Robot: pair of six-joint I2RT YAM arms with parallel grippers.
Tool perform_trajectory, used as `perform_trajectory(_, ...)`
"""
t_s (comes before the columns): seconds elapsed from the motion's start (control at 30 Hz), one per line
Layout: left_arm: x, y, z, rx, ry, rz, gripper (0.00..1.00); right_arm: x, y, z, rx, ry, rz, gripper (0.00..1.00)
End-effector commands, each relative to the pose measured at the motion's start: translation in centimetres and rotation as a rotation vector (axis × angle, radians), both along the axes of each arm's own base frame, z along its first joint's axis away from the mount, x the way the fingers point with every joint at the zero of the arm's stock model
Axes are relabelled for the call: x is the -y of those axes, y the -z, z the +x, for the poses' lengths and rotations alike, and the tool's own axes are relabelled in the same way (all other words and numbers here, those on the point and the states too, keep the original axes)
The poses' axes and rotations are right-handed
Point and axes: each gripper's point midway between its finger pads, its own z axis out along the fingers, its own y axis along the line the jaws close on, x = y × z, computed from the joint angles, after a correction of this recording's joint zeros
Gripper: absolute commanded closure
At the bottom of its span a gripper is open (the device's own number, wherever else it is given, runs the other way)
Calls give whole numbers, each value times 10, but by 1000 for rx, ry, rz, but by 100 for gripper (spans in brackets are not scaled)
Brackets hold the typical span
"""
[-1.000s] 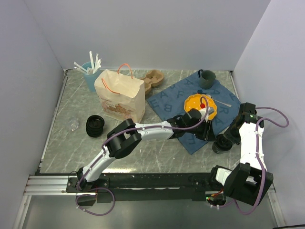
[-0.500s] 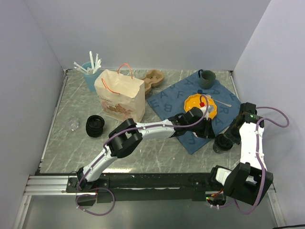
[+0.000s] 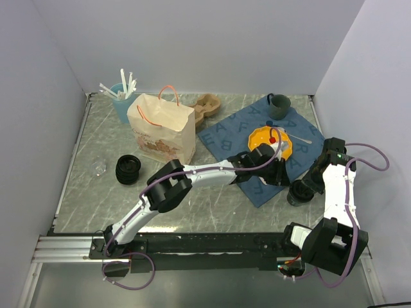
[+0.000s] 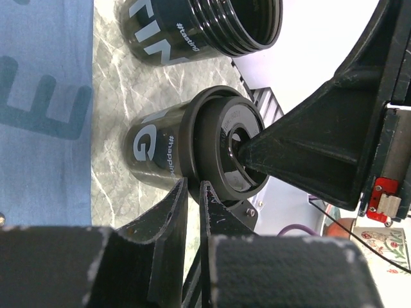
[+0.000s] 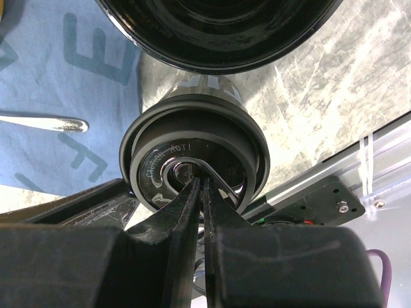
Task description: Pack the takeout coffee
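Observation:
The takeout coffee (image 4: 164, 151) is a small black cup with a black lid (image 5: 192, 160), standing on the marble just off the blue cloth's corner (image 3: 297, 194). My left gripper (image 4: 194, 185) reaches in from the left (image 3: 281, 178), its fingers closed to a thin slit on the lid's lower rim. From above, my right gripper (image 5: 200, 183) has its tips pinched on the raised ridge in the lid's middle. Its dark finger (image 4: 289, 144) shows pointing into the lid. Beside it stands an open black cup (image 4: 199, 29) with a ribbed rim.
A paper bag (image 3: 162, 128) with orange handles stands at the back left, a light-blue cup of white sticks (image 3: 121, 102) behind it. A black ribbed stack (image 3: 128, 169) sits left. On the blue lettered cloth (image 3: 234, 131) are an orange plate (image 3: 270, 142), spoon (image 5: 45, 122) and teal mug (image 3: 278, 106).
My left arm has slid a little right to the cup and its fingers have closed in. The right gripper has stayed on the lid.

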Motion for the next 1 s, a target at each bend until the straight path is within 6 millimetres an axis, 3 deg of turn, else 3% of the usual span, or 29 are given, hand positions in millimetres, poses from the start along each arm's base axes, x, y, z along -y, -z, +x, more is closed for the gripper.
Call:
perform_trajectory(0.0, -15, -12, 6, -34, 19, 6, 79, -2, 16, -3, -39, -12, 21, 86)
perform_trajectory(0.07, -20, -55, 29, -17, -8, -67, 73, -1, 15, -2, -32, -10, 19, 86)
perform_trajectory(0.13, -22, -101, 40, 22, -5, -142, 64, -1, 14, -1, -26, -14, 17, 85)
perform_trajectory(0.2, -33, -127, 55, 51, -26, -184, 51, 0, 11, 2, -13, -14, 12, 85)
perform_trajectory(0.23, -40, -149, 57, 69, -31, -216, 48, 1, 10, 3, -9, -16, 6, 85)
perform_trajectory(0.3, -52, -163, 66, 86, -54, -226, 43, 5, 1, 8, 11, -19, -9, 84)
perform_trajectory(0.33, -60, -180, 66, 119, -52, -243, 42, 7, -2, 10, 13, -16, -18, 84)
perform_trajectory(0.4, -69, -183, 66, 135, -63, -216, 39, 9, -15, 16, 37, -14, -26, 83)
perform_trajectory(0.43, -76, -197, 64, 168, -62, -226, 38, 9, -19, 18, 50, -11, -25, 83)
perform_trajectory(0.57, -91, -214, 56, 212, -57, -216, 32, 5, -39, 30, 113, -18, -10, 81)
perform_trajectory(0.73, -114, -229, 55, 260, -81, -177, 24, 5, -49, 25, 105, 7, -13, 80)
perform_trajectory(0.83, -136, -236, 63, 273, -127, -153, 12, 4, -62, 25, 137, 2, -23, 80)
perform_trajectory(0.9, -156, -246, 71, 287, -189, -139, 1, 1, -81, 33, 200, -23, -26, 77)
perform_trajectory(0.97, -179, -238, 91, 287, -299, -72, 1, -9, -105, 43, 266, -82, -34, 69)
